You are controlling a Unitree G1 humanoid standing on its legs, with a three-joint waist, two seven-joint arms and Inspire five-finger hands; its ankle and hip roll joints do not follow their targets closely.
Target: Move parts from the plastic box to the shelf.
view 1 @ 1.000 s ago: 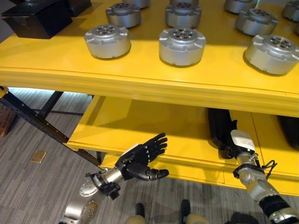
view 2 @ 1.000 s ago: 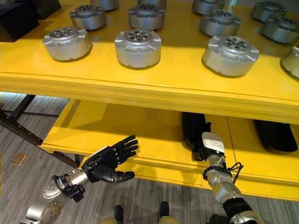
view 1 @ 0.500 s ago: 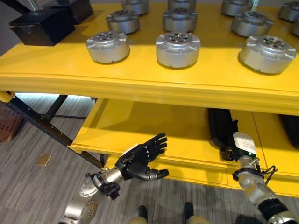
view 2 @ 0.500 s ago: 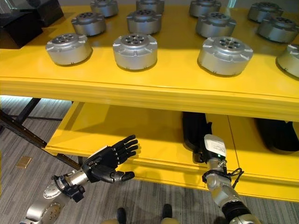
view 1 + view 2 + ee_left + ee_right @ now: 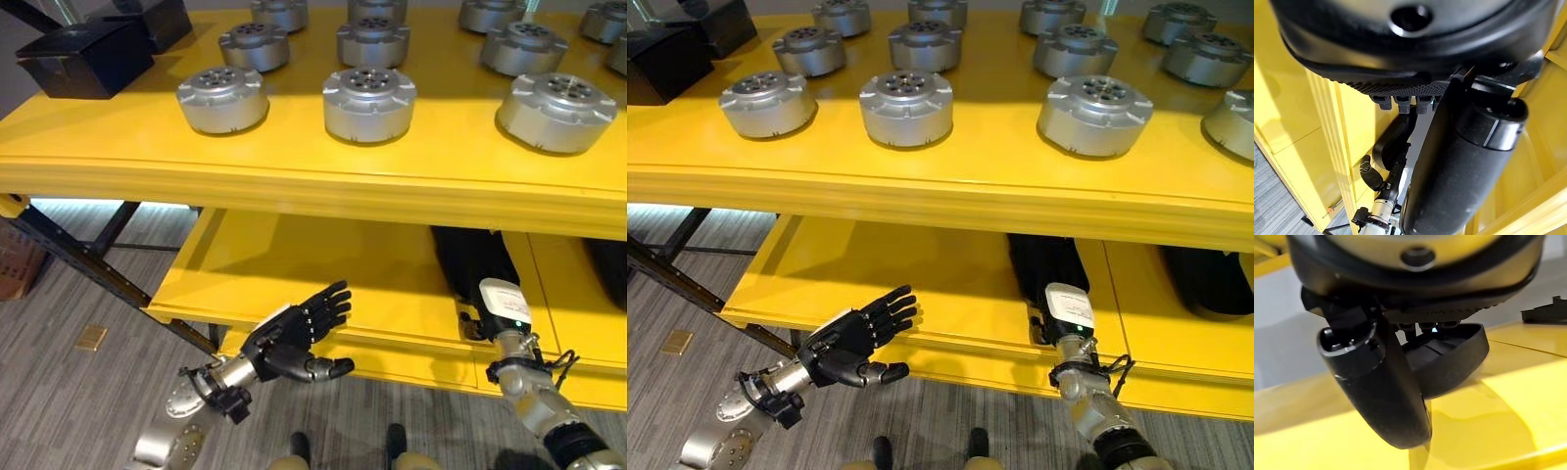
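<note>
Silver parts (image 5: 369, 102) sit along the upper shelf (image 5: 294, 171) front edge, above the left hand (image 5: 294, 338) (fingers straight, apart, empty); the right hand (image 5: 1050, 279) reaches under it, fingers hidden.

Lighting is bright and even on the upper shelf (image 5: 294, 166), with a paler band of glare across its middle. The lower shelf (image 5: 323, 264) sits in shade toward 12 o'clock. In the wrist views the near hand bulk is soft-focused.

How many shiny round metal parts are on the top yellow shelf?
12 parts: four in the front row, four in the middle row, four at the back. More may be hidden beyond the view's edges.
</note>
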